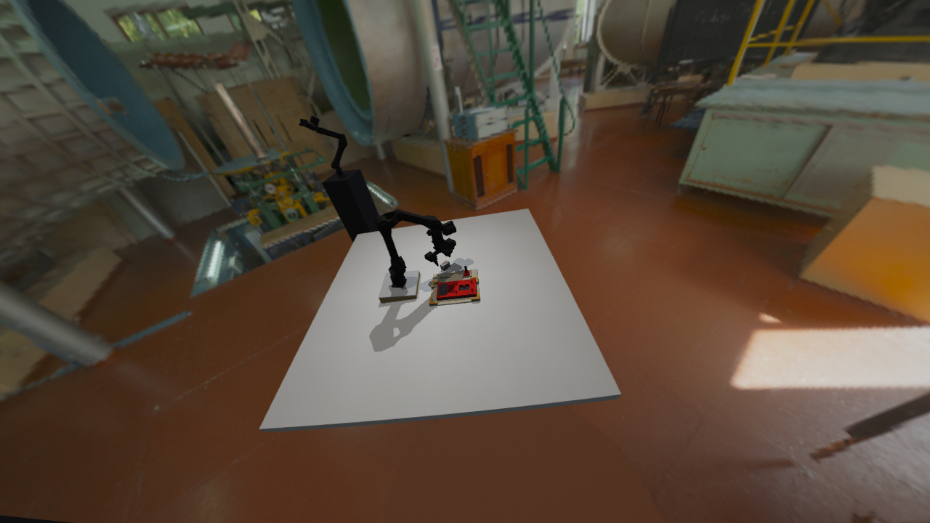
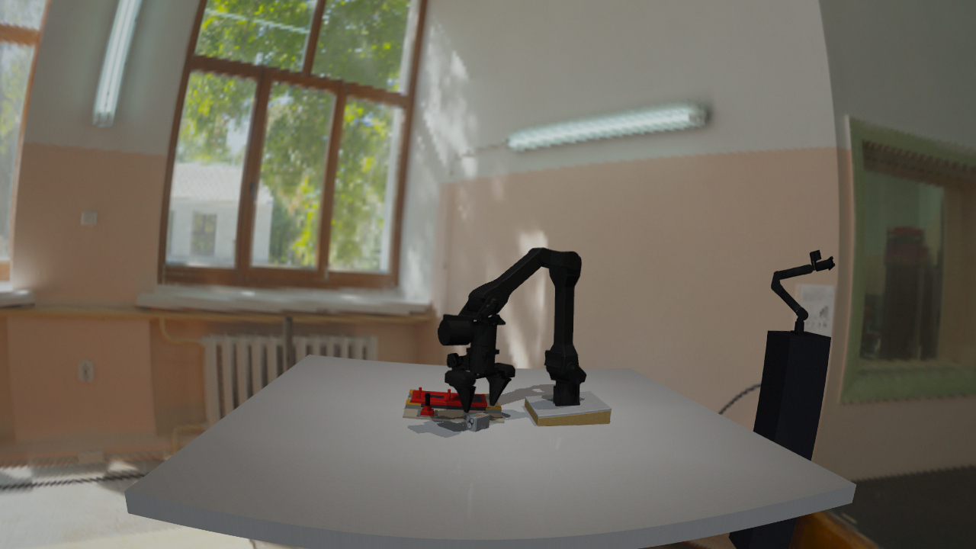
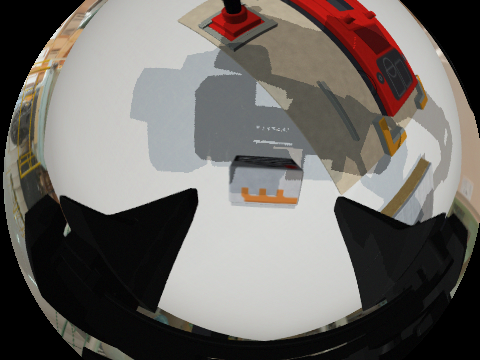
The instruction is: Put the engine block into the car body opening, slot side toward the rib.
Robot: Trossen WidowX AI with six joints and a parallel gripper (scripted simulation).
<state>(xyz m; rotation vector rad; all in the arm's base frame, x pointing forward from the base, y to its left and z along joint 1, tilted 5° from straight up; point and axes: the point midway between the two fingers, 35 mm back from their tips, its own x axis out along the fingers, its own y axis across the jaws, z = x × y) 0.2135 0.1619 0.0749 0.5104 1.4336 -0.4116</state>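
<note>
The engine block is a small grey block with orange trim along its near edge. It lies on the white table just off the edge of the tan board. The red car body lies on the far side of that board, with dark openings in its top. My gripper is open and empty. It hangs a little above the block, with one finger on each side and neither touching it.
A small red fixture with a black peg stands at the board's far corner. The arm's base plate lies beside the board. A black tower with a camera arm stands at the table's edge.
</note>
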